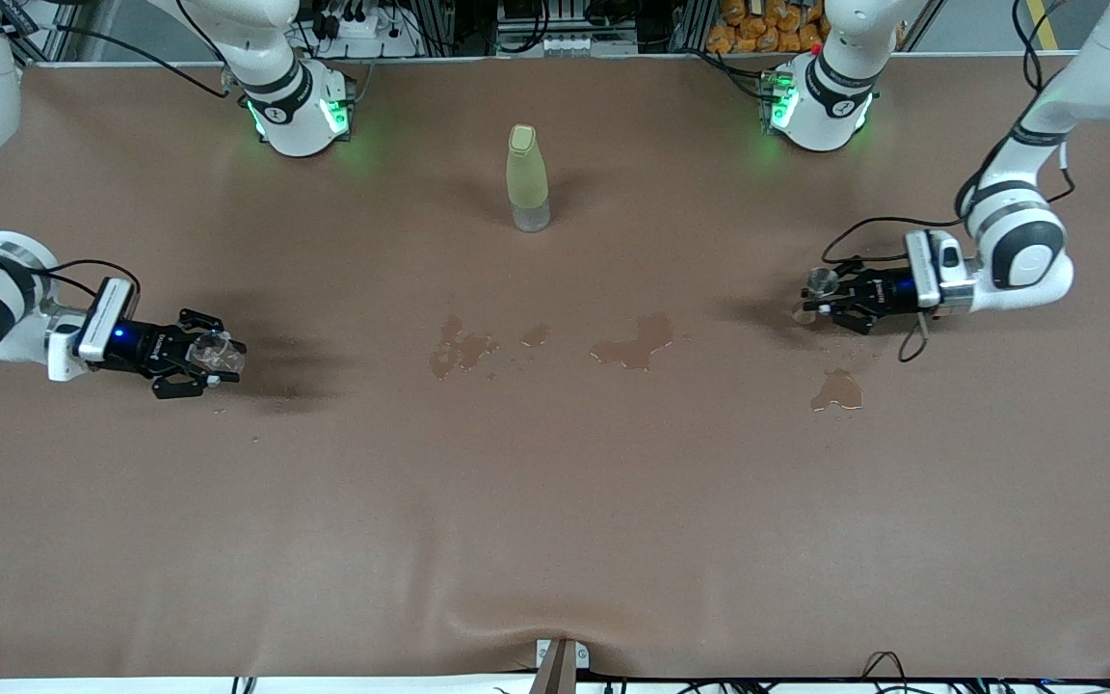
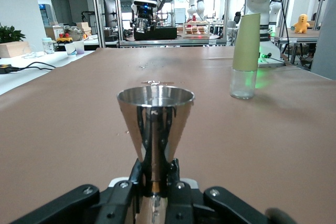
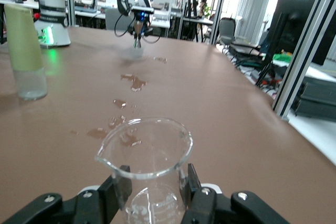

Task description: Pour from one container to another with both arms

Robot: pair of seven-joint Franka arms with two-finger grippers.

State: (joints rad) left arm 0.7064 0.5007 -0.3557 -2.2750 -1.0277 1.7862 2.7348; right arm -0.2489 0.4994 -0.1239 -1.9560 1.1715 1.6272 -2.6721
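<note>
So the tiny clear cup (image 3: 144,161) with its pouring lip is sitting upright between the fingers of the right gripper (image 1: 197,361), which is clamping it well above the brown tabletop (image 1: 555,501) at the right arm's end. Well apart from it, at the left arm's end, the left gripper (image 1: 830,304) is pinching the silvery hourglass measure (image 2: 155,129) by its narrow waist, rim up and level. Both arms are reaching in from the sides, hands pointing toward the middle. Between them, wet puddles (image 1: 634,345) are lying scattered on the cloth, with another splash (image 1: 837,390) close to the left gripper, nearer the front camera. A tall yellow-green bottle (image 1: 527,178) is standing upright near the middle, closer to the robot bases than the puddles.
</note>
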